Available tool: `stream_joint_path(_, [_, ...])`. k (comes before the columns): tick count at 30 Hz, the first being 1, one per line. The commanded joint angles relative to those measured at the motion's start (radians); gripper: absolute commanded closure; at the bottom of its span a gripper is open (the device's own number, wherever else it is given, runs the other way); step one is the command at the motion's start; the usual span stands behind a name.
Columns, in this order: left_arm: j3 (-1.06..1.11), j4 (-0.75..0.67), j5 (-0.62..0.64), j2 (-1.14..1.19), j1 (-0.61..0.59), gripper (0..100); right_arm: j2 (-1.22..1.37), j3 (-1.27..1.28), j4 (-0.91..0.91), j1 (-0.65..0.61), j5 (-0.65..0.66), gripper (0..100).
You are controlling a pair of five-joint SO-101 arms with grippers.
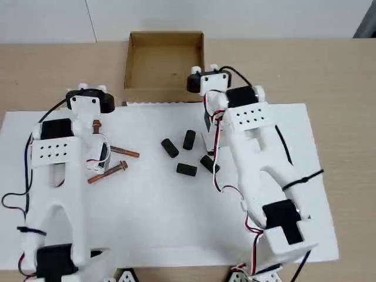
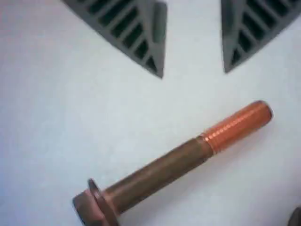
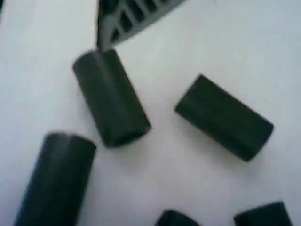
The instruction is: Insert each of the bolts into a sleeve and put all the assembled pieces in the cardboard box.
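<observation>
Three copper bolts lie left of centre on the white sheet: one (image 1: pixel 125 152), one (image 1: pixel 108 172), and one (image 1: pixel 96 126) beside the left arm. My left gripper (image 2: pixel 193 70) hangs open just above the sheet, and a bolt (image 2: pixel 174 165) lies a little beyond its tips, untouched. Several black sleeves (image 1: pixel 170 147) (image 1: pixel 189 140) (image 1: pixel 187 170) lie at the centre. My right gripper (image 1: pixel 209 141) is low among them and open. One finger (image 3: pixel 127 19) touches the end of a sleeve (image 3: pixel 110 96); another sleeve (image 3: pixel 223 117) lies beside it. The cardboard box (image 1: pixel 134 64) stands at the back.
The white sheet (image 1: pixel 153 223) covers the wooden table (image 1: pixel 47 64) under both arms. The box sits just past its far edge, close to the right arm's wrist. Red and black cables hang along both arms. Bare sheet lies in front of the sleeves.
</observation>
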Motion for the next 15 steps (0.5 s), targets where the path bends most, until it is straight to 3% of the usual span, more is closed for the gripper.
stream_joint_path(1, [-0.041,-0.021,-0.005,0.005,-0.005,91,0.018,-0.051,-0.050,-0.002,0.014,85.2])
stream_joint_path(15, [-0.041,-0.021,-0.005,0.012,0.000,91,0.137,-0.052,-0.183,-0.030,0.014,86.5])
